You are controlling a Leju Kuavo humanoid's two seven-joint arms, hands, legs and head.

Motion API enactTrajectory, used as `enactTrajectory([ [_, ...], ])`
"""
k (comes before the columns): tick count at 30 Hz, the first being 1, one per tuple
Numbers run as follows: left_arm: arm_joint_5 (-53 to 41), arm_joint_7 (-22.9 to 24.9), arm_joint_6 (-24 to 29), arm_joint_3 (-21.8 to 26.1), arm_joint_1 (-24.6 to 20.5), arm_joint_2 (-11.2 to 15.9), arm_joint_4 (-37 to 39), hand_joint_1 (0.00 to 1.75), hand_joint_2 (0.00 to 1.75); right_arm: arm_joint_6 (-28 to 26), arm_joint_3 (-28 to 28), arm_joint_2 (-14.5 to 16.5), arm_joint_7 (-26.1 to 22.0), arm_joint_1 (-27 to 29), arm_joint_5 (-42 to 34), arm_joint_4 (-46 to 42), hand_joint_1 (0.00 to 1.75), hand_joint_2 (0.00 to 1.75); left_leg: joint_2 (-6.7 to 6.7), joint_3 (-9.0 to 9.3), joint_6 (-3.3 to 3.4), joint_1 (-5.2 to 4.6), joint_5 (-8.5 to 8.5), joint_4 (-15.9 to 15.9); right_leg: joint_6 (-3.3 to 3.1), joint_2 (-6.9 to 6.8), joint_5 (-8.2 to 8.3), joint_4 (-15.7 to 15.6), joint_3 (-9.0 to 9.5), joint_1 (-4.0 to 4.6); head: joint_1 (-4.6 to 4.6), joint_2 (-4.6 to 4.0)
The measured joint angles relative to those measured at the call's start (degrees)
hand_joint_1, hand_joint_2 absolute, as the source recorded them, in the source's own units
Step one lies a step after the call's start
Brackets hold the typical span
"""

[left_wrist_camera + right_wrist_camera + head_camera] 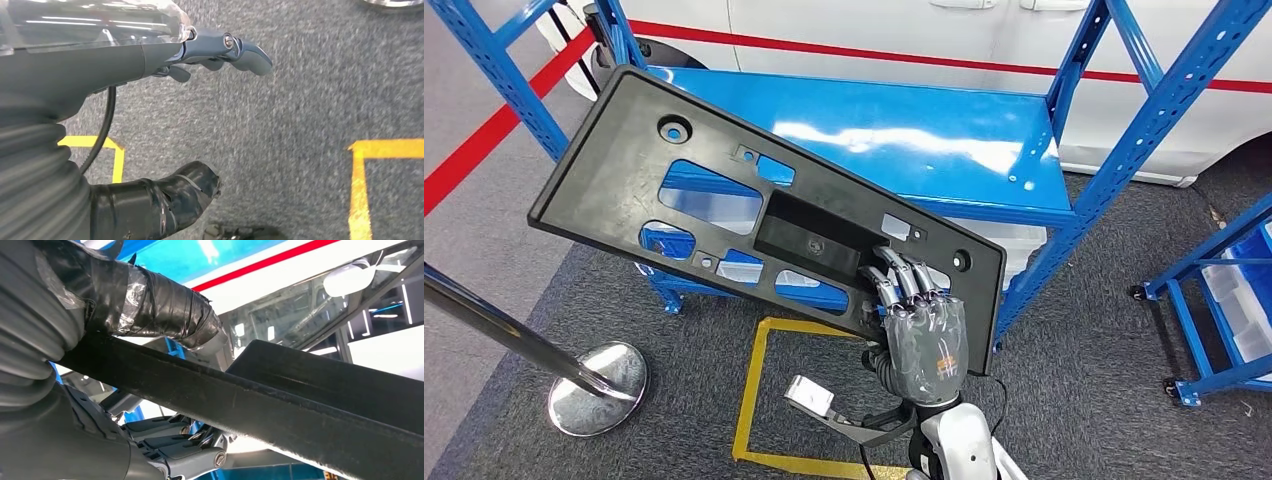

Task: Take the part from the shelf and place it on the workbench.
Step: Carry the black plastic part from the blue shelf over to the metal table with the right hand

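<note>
My right hand (921,330) grips the black part (724,200) at its lower edge; its long axis runs up and away to my left, above the blue shelf (944,150). Left hand (220,52) hangs empty, fingers loosely curled.

Head view: looked forward and down from high on the body, at middling range, over the blue shelf (904,130), the grey carpet (1084,370) and the yellow floor marking (754,400).

Left wrist view: sat close behind the left hand (220,50), faced straight down at the carpet and more yellow floor marking.

Right wrist view: sat very near the right hand (175,450), faced upward along the edge of the black part (280,410).

Shared by head and right wrist views: the right hand, the black part, the shelf's blue. Shared by head and left wrist views: the carpet.
</note>
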Motion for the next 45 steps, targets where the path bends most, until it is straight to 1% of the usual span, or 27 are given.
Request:
enactTrajectory([
  [2,0.0,-0.1,0.0,0.0,0.0,-0.1,0.0,0.0,1.75,0.0,-0.1,0.0,-0.1,-0.1,0.0,0.0,1.75,1.75,-0.04,-1.3,-0.44,0.06,0.2,1.2,-0.09,0.0,1.46,-7.1,4.69,-0.04,-0.01,0.0],
  [3,0.0,-0.2,0.0,0.0,0.0,-0.2,0.0,0.0,1.75,0.1,-0.1,0.0,-0.2,-0.1,0.0,0.0,1.75,1.75,-0.07,-1.72,-0.76,0.03,0.35,1.6,-0.33,0.02,1.59,-9.5,6.09,0.07,-0.01,0.0],
  [7,0.0,-0.4,0.0,0.0,0.0,-0.2,0.0,0.0,1.75,0.1,-0.2,0.0,-0.3,-0.1,0.0,0.0,1.75,1.75,-0.19,-2.61,-2.32,0.1,0.92,2.2,-2.12,0.05,2.35,-10.8,5.77,0.29,-0.04,0.0],
  [9,0.0,-0.4,0.0,0.0,0.0,-0.2,0.0,0.0,1.75,0.1,-0.3,0.1,-0.3,-0.1,0.0,0.0,1.75,1.75,-0.3,-3.85,-2.98,0.33,-1.98,5.0,-3.17,-0.08,3.36,-11.1,4.97,0.15,-0.08,0.0],
  [11,0.0,-0.4,0.0,0.0,0.0,-0.3,0.0,0.0,1.75,0.2,-0.3,0.3,-0.3,-0.2,0.0,0.0,1.75,1.75,-0.33,-6.06,-3.48,0.5,-6.92,11.7,-3.61,-0.13,4.31,-11.1,3.74,0.25,-0.11,0.0],
  [12,0.0,-0.4,0.0,0.0,0.0,-0.3,0.0,0.0,1.75,0.2,-0.3,0.3,-0.3,-0.1,0.0,0.0,1.75,1.75,-0.33,-6.92,-3.64,0.55,-8.61,15.0,-3.63,-0.13,4.79,-11.0,3.04,0.32,-0.11,0.0],
  [13,0.0,-0.4,0.0,0.0,0.0,-0.3,0.0,0.0,1.75,0.2,-0.3,0.3,-0.3,-0.1,0.0,0.0,1.75,1.75,-0.33,-7.09,-3.7,0.57,-9.23,17.1,-3.61,-0.13,5.26,-10.9,2.34,0.38,-0.11,0.0],
  [14,0.0,-0.4,0.0,0.0,0.0,-0.3,0.0,0.0,1.75,0.2,-0.3,0.3,-0.3,-0.1,0.0,0.0,1.75,1.75,-0.33,-6.25,-3.65,0.57,-8.72,17.2,-3.54,-0.12,5.7,-10.8,1.66,0.42,-0.11,0.0],
  [16,0.0,-0.4,0.0,0.0,-0.1,-0.3,0.0,0.0,1.75,0.2,-0.3,0.3,-0.4,-0.1,0.0,0.0,1.75,1.75,-0.38,-1.55,-3.17,0.52,-5.97,11.4,-3.31,-0.08,6.51,-10.7,0.62,0.45,-0.11,0.0],
  [18,0.0,-0.5,0.0,0.0,-0.2,-0.3,0.0,0.0,1.75,0.4,-0.3,0.4,-0.5,-0.1,-0.1,0.0,1.75,1.75,-0.45,3.61,-2.5,0.21,-4.82,3.4,-2.78,-0.08,7.33,-10.8,0.03,0.51,-0.09,0.0],
  [20,0.0,-0.5,0.0,0.0,-0.2,-0.3,0.0,0.0,1.75,0.6,-0.4,0.5,-0.7,-0.1,-0.3,0.0,1.75,1.75,-0.49,5.16,-2.01,-0.2,-4.79,0.1,-2.04,-0.14,8.21,-11.1,-0.12,0.44,-0.1,0.0],
  [22,0.0,-0.6,0.0,0.0,-0.2,-0.3,0.0,0.0,1.75,0.7,-0.4,0.5,-0.9,-0.1,-0.5,0.0,1.75,1.75,-0.35,4.72,-1.46,-0.18,-3.76,-0.4,-1.27,-0.16,8.83,-11.4,-0.17,0.35,-0.11,0.0],
  [23,0.0,-0.6,0.0,-0.1,-0.2,-0.3,0.0,0.0,1.75,0.8,-0.4,0.5,-0.9,-0.1,-0.6,0.0,1.75,1.75,-0.23,4.52,-1.06,-0.05,-3.15,-0.8,-0.98,-0.12,8.12,-10.9,-0.46,0.38,-0.09,0.0],
  [25,0.0,-0.5,0.0,-0.1,-0.2,-0.4,0.0,0.0,1.75,0.9,-0.4,0.5,-1.0,-0.1,-0.7,0.1,1.75,1.75,0.01,3.77,-0.31,0.19,-1.85,-1.3,-0.61,-0.04,3.89,-6.8,-1.91,0.39,-0.02,0.0],
  [27,0.0,-0.3,0.0,-0.1,-0.2,-0.4,0.0,0.0,1.75,0.9,-0.4,0.4,-1.1,-0.1,-0.9,0.2,1.75,1.75,0.04,2.38,-0.01,0.05,-0.92,-1.2,-0.38,-0.01,-0.9,0.2,-3.83,0.34,0.02,0.0],
  [28,0.0,-0.2,0.0,-0.1,-0.2,-0.4,0.0,0.0,1.75,0.9,-0.4,0.4,-1.1,0.0,-1.0,0.3,1.75,1.75,0.04,1.67,-0.01,0.0,-0.56,-1.0,-0.28,-0.01,-1.81,2.7,-4.16,0.31,0.02,0.0],
  [29,0.1,-0.1,0.0,-0.1,-0.2,-0.4,0.0,0.0,1.75,0.8,-0.4,0.4,-1.1,0.1,-1.1,0.4,1.75,1.75,0.05,0.96,-0.05,-0.02,-0.27,-0.7,-0.22,-0.02,-1.63,3.5,-3.65,0.29,0.01,0.0],
  [30,0.1,0.0,0.0,-0.1,-0.1,-0.4,0.0,0.0,1.75,0.8,-0.4,0.4,-1.1,0.1,-1.2,0.5,1.75,1.75,0.03,0.29,-0.12,-0.02,-0.04,-0.3,-0.24,-0.03,-0.49,2.0,-2.03,0.28,0.02,0.0],
  [32,0.2,0.2,0.0,-0.1,-0.1,-0.5,0.0,0.0,1.75,0.7,-0.4,0.4,-1.1,0.1,-1.3,0.5,1.75,1.75,0.01,-0.84,-0.35,-0.03,0.21,0.5,-0.64,-0.04,1.61,-5.3,3.25,0.36,0.02,0.0],
  [34,0.1,0.4,0.1,-0.1,0.0,-0.5,0.0,0.0,1.75,0.6,-0.5,0.4,-1.1,0.3,-1.4,0.5,1.75,1.75,0.0,-1.56,-0.83,-0.08,0.48,1.2,-1.16,-0.04,1.97,-10.7,6.53,0.71,0.01,0.0],
  [36,0.1,0.7,0.1,-0.1,0.0,-0.6,0.0,0.0,1.75,0.4,-0.6,0.4,-1.1,0.6,-1.7,0.5,1.75,1.75,-0.01,-1.81,-1.56,-0.12,0.94,1.3,-1.59,-0.03,2.0,-11.6,6.54,0.98,0.01,0.0],
  [38,0.0,1.0,0.2,-0.1,0.1,-0.4,-0.1,0.0,1.75,0.3,-0.6,0.4,-1.1,0.8,-2.0,0.5,1.75,1.75,-0.15,-2.17,-2.31,-0.05,0.54,1.7,-2.33,-0.14,2.68,-12.1,6.28,0.65,-0.02,0.0],
  [39,-0.1,1.1,0.2,-0.1,0.2,-0.3,-0.1,0.0,1.75,0.2,-0.6,0.5,-1.1,0.9,-2.2,0.5,1.75,1.75,-0.25,-2.72,-2.68,0.02,-0.61,3.0,-2.79,-0.2,3.09,-12.3,6.11,0.45,-0.06,0.0],
  [41,-0.2,1.3,0.2,-0.1,0.3,-0.2,-0.1,0.0,1.75,0.0,-0.7,0.5,-1.2,1.1,-2.5,0.5,1.75,1.75,-0.37,-4.99,-3.41,0.27,-4.64,8.9,-3.34,-0.28,3.69,-12.5,5.56,0.3,-0.15,0.0],
  [43,-0.3,1.3,0.2,-0.2,0.5,-0.1,-0.1,0.0,1.75,0.0,-0.7,0.5,-1.3,1.5,-2.8,0.6,1.75,1.75,-0.37,-7.24,-4.01,0.55,-7.59,15.6,-3.39,-0.3,4.09,-12.4,4.94,0.31,-0.17,0.0],
  [44,-0.4,1.3,0.2,-0.2,0.6,0.0,-0.1,0.0,1.75,0.0,-0.8,0.5,-1.4,1.8,-2.9,0.7,1.75,1.75,-0.37,-7.24,-4.21,0.67,-7.54,16.7,-3.3,-0.29,4.23,-12.3,4.72,0.29,-0.17,0.0],
  [45,-0.4,1.3,0.2,-0.2,0.6,0.0,-0.1,0.0,1.75,0.0,-0.8,0.5,-1.5,1.9,-3.0,0.7,1.75,1.75,-0.37,-6.14,-4.32,0.79,-6.43,15.5,-3.2,-0.28,4.32,-12.3,4.59,0.24,-0.17,0.0],
])
